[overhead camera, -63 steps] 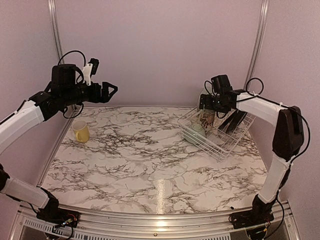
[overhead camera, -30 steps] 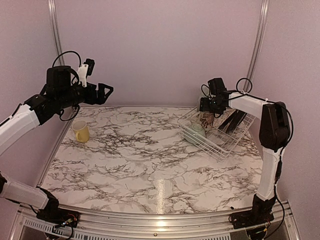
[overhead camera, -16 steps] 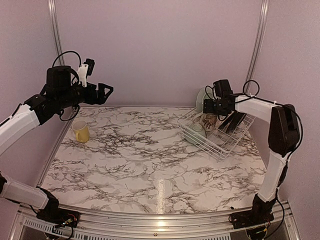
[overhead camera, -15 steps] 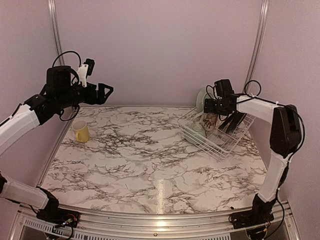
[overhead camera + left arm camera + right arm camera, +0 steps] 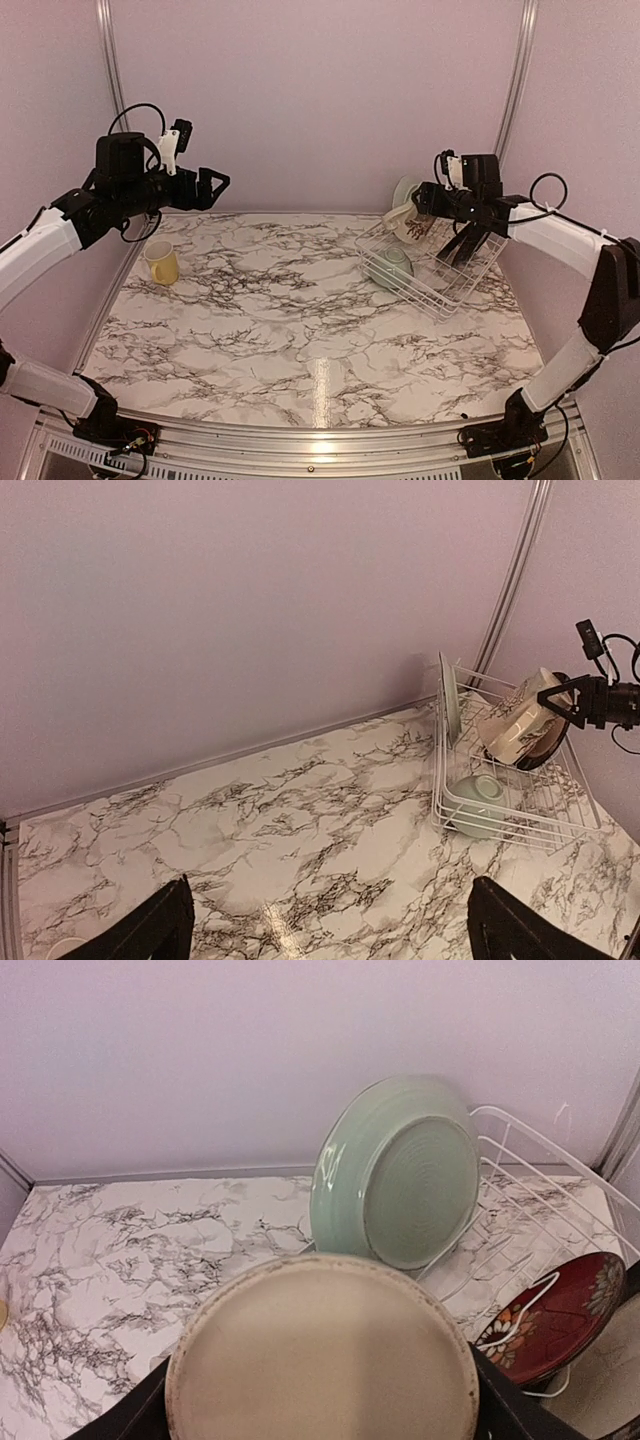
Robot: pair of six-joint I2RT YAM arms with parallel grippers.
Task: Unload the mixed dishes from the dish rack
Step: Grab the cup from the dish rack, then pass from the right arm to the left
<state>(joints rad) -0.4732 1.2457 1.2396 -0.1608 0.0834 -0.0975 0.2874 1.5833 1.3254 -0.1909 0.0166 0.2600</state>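
My right gripper point(image 5: 424, 203) is shut on the cream printed mug point(image 5: 408, 223) and holds it tilted above the white dish rack point(image 5: 440, 288). In the right wrist view the mug's round base point(image 5: 320, 1360) fills the space between the fingers. A pale-green plate point(image 5: 400, 1175) stands on edge at the rack's far end, and a red flowered plate point(image 5: 550, 1315) leans in the rack. A pale-green bowl point(image 5: 392, 265) lies in the rack's near-left corner. The small yellow mug point(image 5: 161, 262) stands on the table at the left. My left gripper point(image 5: 215, 180) hangs open and empty, high above the yellow mug.
The marble table point(image 5: 300, 320) runs to a lilac back wall with metal posts point(image 5: 110, 60) at both corners. From the left wrist view the rack point(image 5: 540, 825) sits at the far right, against the right wall.
My right gripper has raised the cream mug out of the rack and tipped it, moving up and to the right. The left arm has barely shifted.
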